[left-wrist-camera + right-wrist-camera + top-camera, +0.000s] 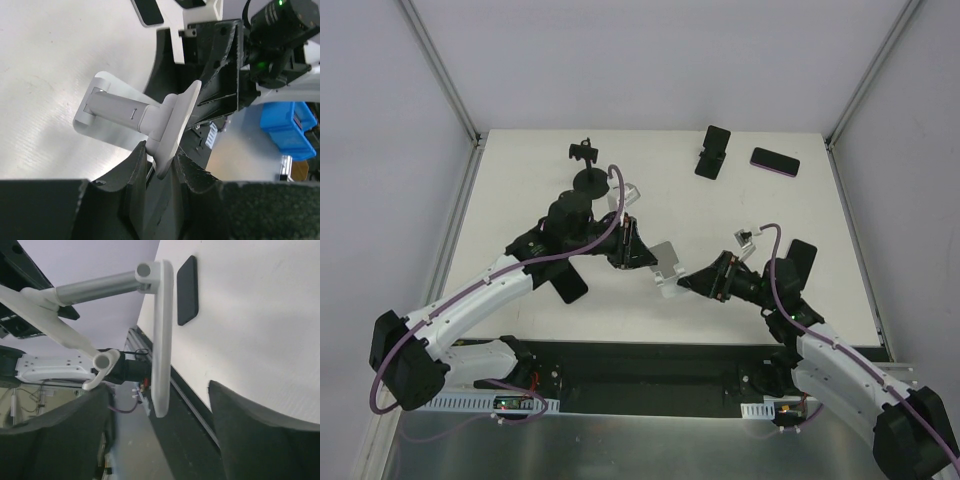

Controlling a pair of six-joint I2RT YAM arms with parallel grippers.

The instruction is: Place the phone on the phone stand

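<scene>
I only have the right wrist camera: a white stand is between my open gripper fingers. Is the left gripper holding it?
Observer: Yes. In the left wrist view, the left gripper pinches the white stand by the edge of its plate.
Operator: Where is the phone?
Observer: In the top view, a dark phone lies flat near the far right corner of the table, away from both arms.
Operator: Anything beside it?
Observer: A black stand sits just to its left.
</scene>
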